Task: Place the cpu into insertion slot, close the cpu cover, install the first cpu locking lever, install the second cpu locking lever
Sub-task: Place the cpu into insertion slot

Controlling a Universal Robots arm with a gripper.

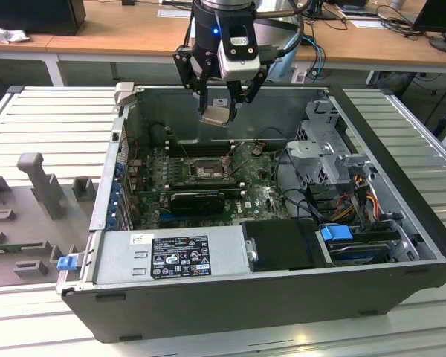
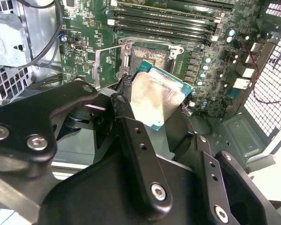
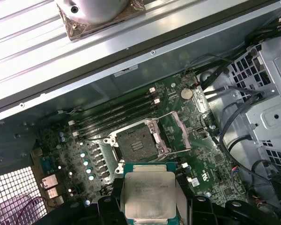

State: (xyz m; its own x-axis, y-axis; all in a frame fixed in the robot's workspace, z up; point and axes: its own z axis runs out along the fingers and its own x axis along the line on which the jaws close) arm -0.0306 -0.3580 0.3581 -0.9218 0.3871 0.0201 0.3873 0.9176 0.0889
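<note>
First wrist view: cpu [image 3: 150, 197] is pinched edge-on-edge by the end effector [image 3: 150, 207], one finger on each side, pale metal face toward the cam, green substrate edge showing around it. It hangs in the air, apart from the board and not yet over the insertion slot [image 3: 136, 143]. The slot lies open and bare, w/ dark contact field exposed. The cpu cover [image 3: 174, 132] is swung up off the slot and stands beside it, so the way down looks free.

Ext. view puts the chip near the rear wall of the computer case [image 1: 282, 297], well above the motherboard [image 1: 264, 195]. The slot sits further toward the case front, beyond the memory slots [image 1: 201, 146]. The case rests on a slatted tabletop [image 1: 401, 119].

Step in hand, as I judge it: seat the cpu.

- Square it up first: chip edges parallel to the slot rim, checked in both wrist views.
- Keep it level. Whether it's dead flat now, can't tell.
- Centre over the slot while high, then go straight down. No sideways slide once low, since the contacts likely bend easily.
- Watch the fingers vs. the raised cover and slot rim; clearance looks tight on the cover side.
- Let go only when it sits flat inside the rim, w/ no pressing.
</note>
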